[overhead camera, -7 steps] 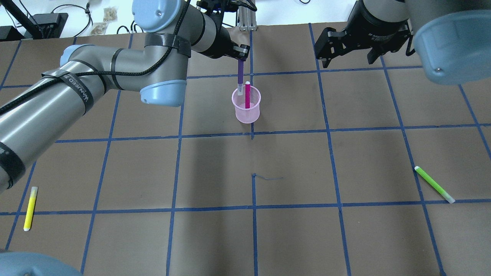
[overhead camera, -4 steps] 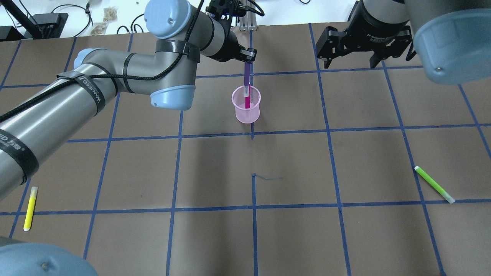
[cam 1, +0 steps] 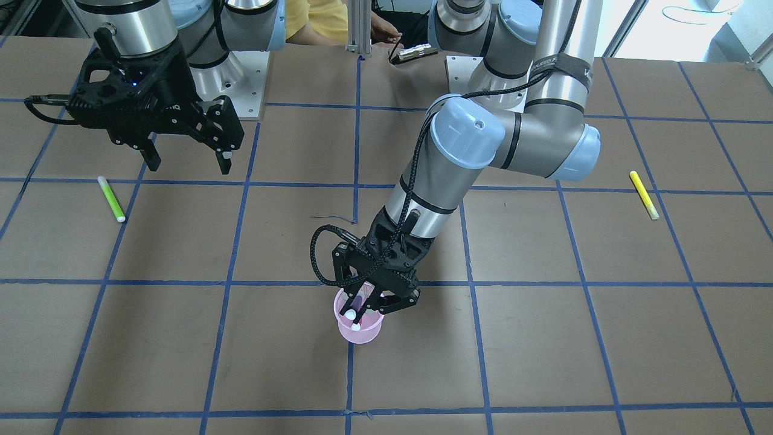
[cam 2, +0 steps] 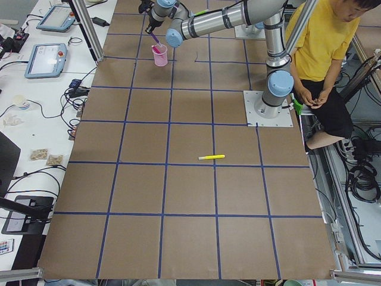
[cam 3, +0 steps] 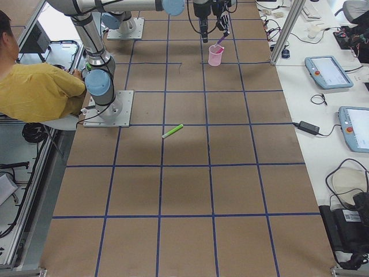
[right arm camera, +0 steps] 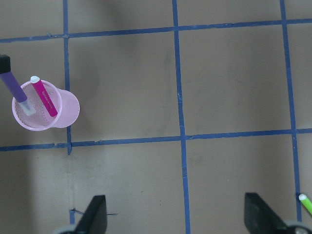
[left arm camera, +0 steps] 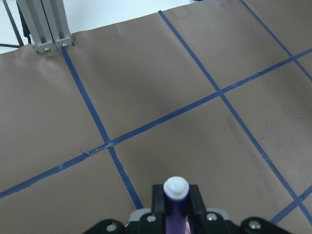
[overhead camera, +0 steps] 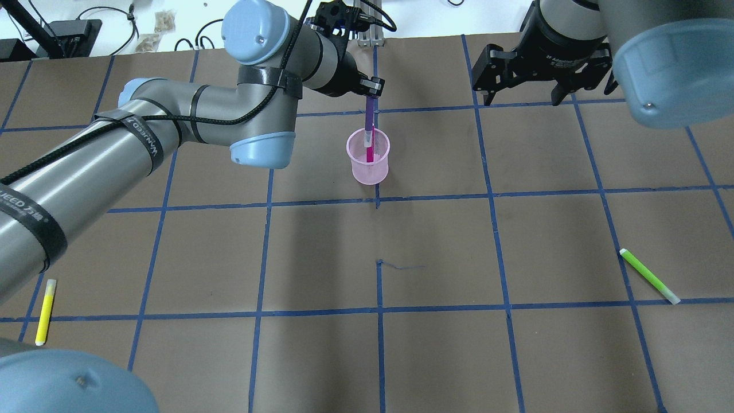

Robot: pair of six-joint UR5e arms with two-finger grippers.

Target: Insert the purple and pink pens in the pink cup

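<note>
The pink mesh cup [overhead camera: 367,163] stands upright on the brown table, also in the front view [cam 1: 360,331] and the right wrist view [right arm camera: 58,119]. The pink pen [overhead camera: 370,150] stands inside it, leaning on the rim [right arm camera: 44,96]. My left gripper [overhead camera: 371,92] is shut on the purple pen [overhead camera: 369,117] and holds it nearly upright over the cup, its lower end inside the cup's mouth [right arm camera: 14,87]. The pen's top cap shows between the fingers in the left wrist view [left arm camera: 175,187]. My right gripper [overhead camera: 523,98] is open and empty, well to the right of the cup.
A yellow pen [overhead camera: 45,311] lies near the table's front left. A green pen [overhead camera: 649,276] lies at the right. An aluminium post [left arm camera: 44,24] stands beyond the table's far edge. A person in yellow [cam 2: 321,53] sits behind the robot.
My left gripper has moved right with the purple pen, from beside the cup's left rim to over its mouth, next to the pink pen. The right gripper shifted slightly.
</note>
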